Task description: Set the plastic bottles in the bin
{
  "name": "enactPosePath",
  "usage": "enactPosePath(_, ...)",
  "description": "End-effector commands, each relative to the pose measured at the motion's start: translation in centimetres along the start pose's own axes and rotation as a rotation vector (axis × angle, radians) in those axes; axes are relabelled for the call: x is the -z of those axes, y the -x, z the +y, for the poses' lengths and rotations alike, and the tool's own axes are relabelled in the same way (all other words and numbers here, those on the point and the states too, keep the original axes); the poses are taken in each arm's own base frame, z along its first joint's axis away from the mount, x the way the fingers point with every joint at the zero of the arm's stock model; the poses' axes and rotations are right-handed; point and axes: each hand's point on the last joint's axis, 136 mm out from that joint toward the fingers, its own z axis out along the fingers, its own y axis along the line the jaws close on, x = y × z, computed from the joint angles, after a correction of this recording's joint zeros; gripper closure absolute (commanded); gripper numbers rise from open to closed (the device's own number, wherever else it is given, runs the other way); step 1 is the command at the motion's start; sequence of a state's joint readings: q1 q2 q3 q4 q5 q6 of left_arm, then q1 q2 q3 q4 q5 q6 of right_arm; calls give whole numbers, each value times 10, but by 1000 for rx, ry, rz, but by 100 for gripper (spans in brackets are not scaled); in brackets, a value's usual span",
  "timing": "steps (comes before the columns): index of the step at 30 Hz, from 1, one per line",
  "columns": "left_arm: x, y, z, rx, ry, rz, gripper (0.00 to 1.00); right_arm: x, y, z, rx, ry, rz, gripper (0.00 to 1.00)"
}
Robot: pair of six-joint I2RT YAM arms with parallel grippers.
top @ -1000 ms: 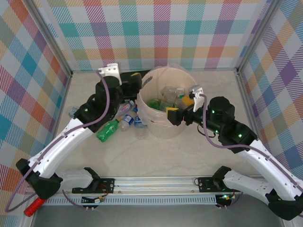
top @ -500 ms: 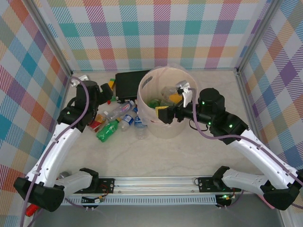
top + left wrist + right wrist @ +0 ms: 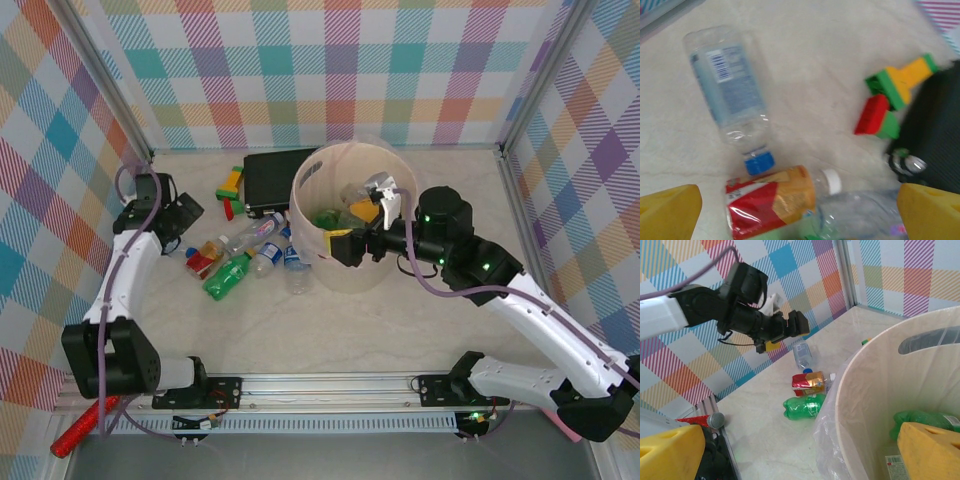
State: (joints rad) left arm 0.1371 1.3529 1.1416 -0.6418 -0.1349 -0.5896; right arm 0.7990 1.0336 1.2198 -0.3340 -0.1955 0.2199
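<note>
Several plastic bottles lie left of the bin (image 3: 300, 205): an orange-red labelled one (image 3: 207, 256), a green one (image 3: 228, 275) and clear ones (image 3: 268, 256). More bottles (image 3: 355, 200) lie inside the bin. My left gripper (image 3: 188, 212) hangs open at the far left, above a clear blue-capped bottle (image 3: 730, 90) and the orange-red bottle (image 3: 772, 197), holding nothing. My right gripper (image 3: 352, 228) is open and empty over the bin's near-left rim (image 3: 860, 390). It looks down on the green bottle (image 3: 805, 406) on the table and another green bottle (image 3: 925, 420) in the bin.
A black box (image 3: 272, 180) lies behind the bottles, touching the bin's left side. Coloured toy blocks (image 3: 232, 182) sit beside it, seen also as toy blocks (image 3: 890, 100) in the left wrist view. Checked walls close the left, back and right.
My left arm has swung from beside the bin out to the far left, above the bottle pile's left end. The right gripper has shifted slightly left over the bin. Both stayed open.
</note>
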Motion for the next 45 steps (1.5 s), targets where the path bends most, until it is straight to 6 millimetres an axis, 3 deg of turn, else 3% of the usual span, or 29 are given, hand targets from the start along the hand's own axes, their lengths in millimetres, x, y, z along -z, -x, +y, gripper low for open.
enactPosePath(1,-19,-2,25,132,82,74,0,9,8,11,41,33,-34,1)
enactPosePath(4,-35,8,42,187,153,93,0,10,7,12,45,38,-34,1)
enactPosePath(12,-70,29,63,277,274,147,1,10,3,12,60,42,-26,1)
enactPosePath(28,-128,35,77,296,374,213,4,-4,-1,14,57,76,27,1)
enactPosePath(37,-154,30,76,312,360,250,10,-7,1,17,57,82,43,1)
enactPosePath(45,-166,19,77,337,342,267,31,-9,4,19,55,78,45,1)
